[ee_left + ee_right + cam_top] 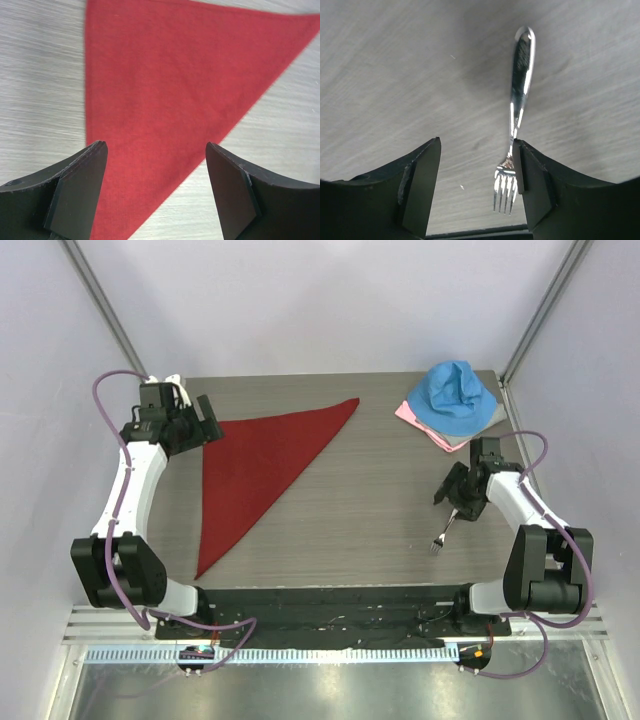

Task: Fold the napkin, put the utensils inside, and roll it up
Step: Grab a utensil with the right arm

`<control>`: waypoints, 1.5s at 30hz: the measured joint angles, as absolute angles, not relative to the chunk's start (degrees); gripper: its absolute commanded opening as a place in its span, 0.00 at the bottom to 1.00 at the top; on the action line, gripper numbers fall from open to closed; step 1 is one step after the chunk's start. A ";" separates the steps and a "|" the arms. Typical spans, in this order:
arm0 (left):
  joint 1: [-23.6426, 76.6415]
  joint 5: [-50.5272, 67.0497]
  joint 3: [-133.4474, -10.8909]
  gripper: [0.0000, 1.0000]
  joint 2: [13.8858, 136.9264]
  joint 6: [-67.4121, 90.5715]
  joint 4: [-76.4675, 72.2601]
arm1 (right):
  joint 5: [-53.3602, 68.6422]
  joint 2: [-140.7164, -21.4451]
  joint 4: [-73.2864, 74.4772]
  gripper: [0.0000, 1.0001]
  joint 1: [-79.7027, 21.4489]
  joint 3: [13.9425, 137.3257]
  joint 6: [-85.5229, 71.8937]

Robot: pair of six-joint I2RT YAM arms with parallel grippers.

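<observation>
Nearest, the right gripper (477, 185) has its fingers moderately apart astride the fork (520, 85). The tines lie between the pads, the neck is close beside one finger and possibly touching it, and the handle runs away beyond the tips. Nothing is clamped; the straddle looks set for a pinch on the slim neck. Farther off, the left gripper (155, 190) hangs wide open over the napkin (170, 90), a flat folded triangle spreading between and ahead of its fingers, left free to receive the fork.
</observation>
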State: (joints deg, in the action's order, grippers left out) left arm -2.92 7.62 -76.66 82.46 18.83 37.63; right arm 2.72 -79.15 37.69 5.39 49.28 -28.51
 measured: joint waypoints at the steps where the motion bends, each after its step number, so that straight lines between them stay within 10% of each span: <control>1: -2.61 7.94 -76.71 0.85 82.48 18.79 37.80 | 2.68 -79.15 38.00 0.66 5.39 48.56 -28.86; 16: -1.50 7.64 -76.93 0.85 82.32 17.26 38.54 | -0.38 -79.13 39.53 0.50 5.39 43.03 -30.61; 32: -1.50 7.60 -76.93 0.85 82.32 17.23 38.59 | -1.30 -80.25 35.92 0.01 5.39 40.40 -31.92; 45: -1.50 8.08 -76.93 0.85 82.32 17.12 38.59 | -4.91 -81.36 35.42 0.01 -5.21 42.52 -32.84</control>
